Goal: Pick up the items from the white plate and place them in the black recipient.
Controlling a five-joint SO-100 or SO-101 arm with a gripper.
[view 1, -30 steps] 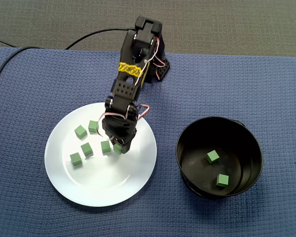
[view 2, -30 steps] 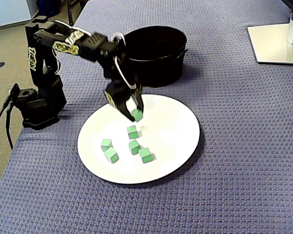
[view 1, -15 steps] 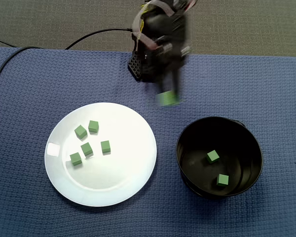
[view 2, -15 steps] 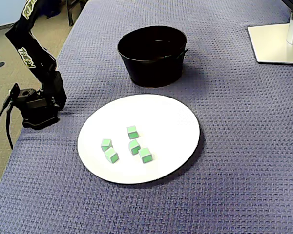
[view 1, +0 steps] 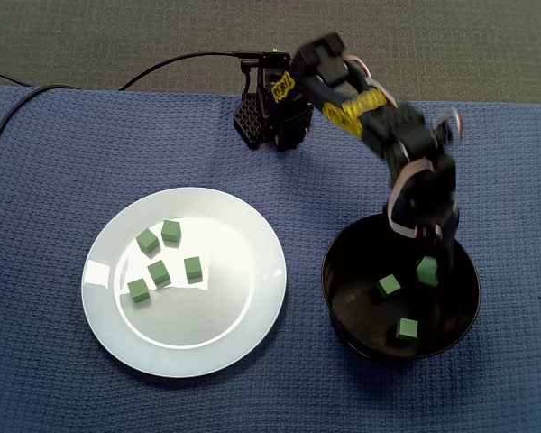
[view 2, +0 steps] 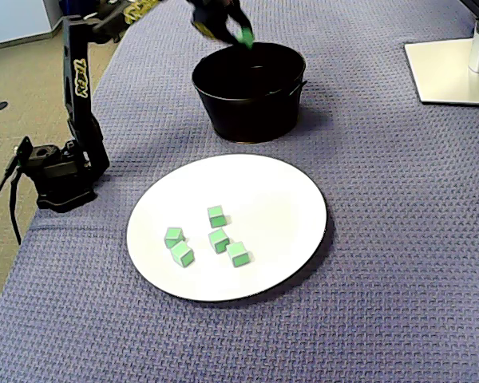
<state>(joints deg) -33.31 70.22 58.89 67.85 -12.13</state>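
Fingers (view 1: 433, 249) are clenched on a green cube (view 1: 426, 271), which sits right at their tips. In the fixed view from above they hang over the black bowl (view 1: 330, 271), inside its rim on the side nearest the worktop's right edge. The other fixed view shows the same fingers (view 2: 230, 22) and cube (view 2: 244, 37) just above the bowl's (view 2: 247, 112) open top, the cube clear of the rim.

Two cubes already lie on the bowl's floor, apart from each other: one (view 1: 389, 286) near the middle and one (view 1: 407, 329) closer to the near wall.

The white plate (view 1: 243, 316) rests on the left half of the worktop, beside the bowl without touching it. Five green cubes lie in a loose cluster on its left part. Two (view 1: 146, 241) (view 1: 170, 231) are side by side on the far side, two (view 1: 159, 271) (view 1: 192, 268) sit nearer the middle, and one (view 1: 139, 290) is just next to the first of these.

A blue woven cloth (view 1: 54, 162) covers the worktop. The arm (view 1: 361, 108) reaches out from its base (view 1: 270, 117), which stands at the middle of the far edge, with a black cable (view 1: 162, 65) running off to the left. A white stand (view 2: 451, 68) occupies one corner beyond the bowl.
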